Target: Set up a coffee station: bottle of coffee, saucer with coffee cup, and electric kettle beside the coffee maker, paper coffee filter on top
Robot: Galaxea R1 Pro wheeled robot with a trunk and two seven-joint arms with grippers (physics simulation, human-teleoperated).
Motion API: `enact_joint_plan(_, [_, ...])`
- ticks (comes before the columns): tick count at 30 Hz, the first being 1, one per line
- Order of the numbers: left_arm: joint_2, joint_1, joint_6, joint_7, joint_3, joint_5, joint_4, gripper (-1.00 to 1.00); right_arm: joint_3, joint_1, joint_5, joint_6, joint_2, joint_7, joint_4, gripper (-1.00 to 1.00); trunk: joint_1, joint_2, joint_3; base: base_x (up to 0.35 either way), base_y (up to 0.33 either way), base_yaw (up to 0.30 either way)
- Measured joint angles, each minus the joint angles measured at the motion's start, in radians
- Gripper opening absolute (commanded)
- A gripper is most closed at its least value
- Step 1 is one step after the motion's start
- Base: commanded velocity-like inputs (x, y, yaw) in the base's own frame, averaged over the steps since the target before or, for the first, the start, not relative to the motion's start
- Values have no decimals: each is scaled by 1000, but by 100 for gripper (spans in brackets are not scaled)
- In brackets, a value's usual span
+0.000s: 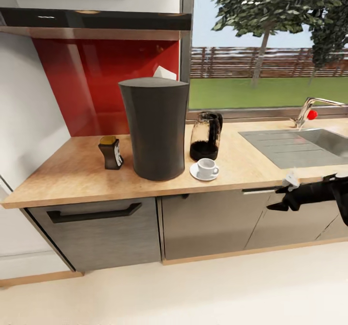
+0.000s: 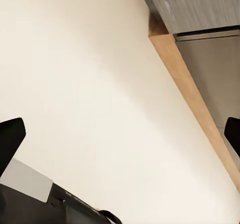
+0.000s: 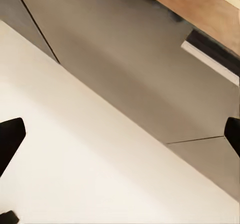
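The tall dark grey coffee maker [image 1: 154, 128] stands on the wooden countertop [image 1: 67, 170]. A white paper filter [image 1: 164, 72] peeks over its top rim from behind. The small bottle of coffee [image 1: 111, 152] stands just left of it. To its right sit the dark glass electric kettle [image 1: 206, 135] and, in front of that, a white cup [image 1: 207, 167] on a white saucer [image 1: 197, 173]. My right gripper [image 1: 279, 198] hangs open below the counter edge, before the cabinet fronts, empty [image 3: 120, 134]. The left gripper [image 2: 120, 134] is open over the pale floor, holding nothing.
A steel sink [image 1: 309, 144] with a faucet [image 1: 309, 110] is set in the counter at the right. A range hood [image 1: 96, 23] and red backsplash [image 1: 96, 83] rise behind. Grey cabinet doors and a handled drawer [image 1: 94, 214] face me; pale floor [image 1: 193, 291] lies below.
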Motion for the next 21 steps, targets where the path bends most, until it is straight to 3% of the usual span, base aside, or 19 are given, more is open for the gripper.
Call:
enact_joint_plan(5, [0,0,0,0,1,0,0,100,-52,75,3,-67,1,0,7,100,0,0,0,-9,0,0])
enact_joint_plan(10, [0,0,-1,0,1,0,0,100,-125,136,7,-117,0,-15,132,100,0,0,0,-2,0,0])
enact_joint_plan(13, [0,0,-1,0,1,0,0,100,-187,157,8,-129,-2,-71,262,100,0,0,0,0,0,0])
enact_joint_plan(15, [0,0,-1,0,2,0,0,100,-235,184,9,-149,-7,-146,367,100,0,0,0,0,0,0])
enact_joint_plan(17, [0,0,-2,0,3,0,0,100,-270,227,9,-201,-15,-225,472,100,0,0,0,0,0,0])
enact_joint_plan(19, [0,0,-2,0,7,0,0,100,-305,292,8,-302,-20,-326,595,100,0,0,0,0,0,0])
enact_joint_plan(21, [0,0,-2,0,10,-1,0,100,-330,324,7,-355,-22,-380,655,100,0,0,0,0,0,0])
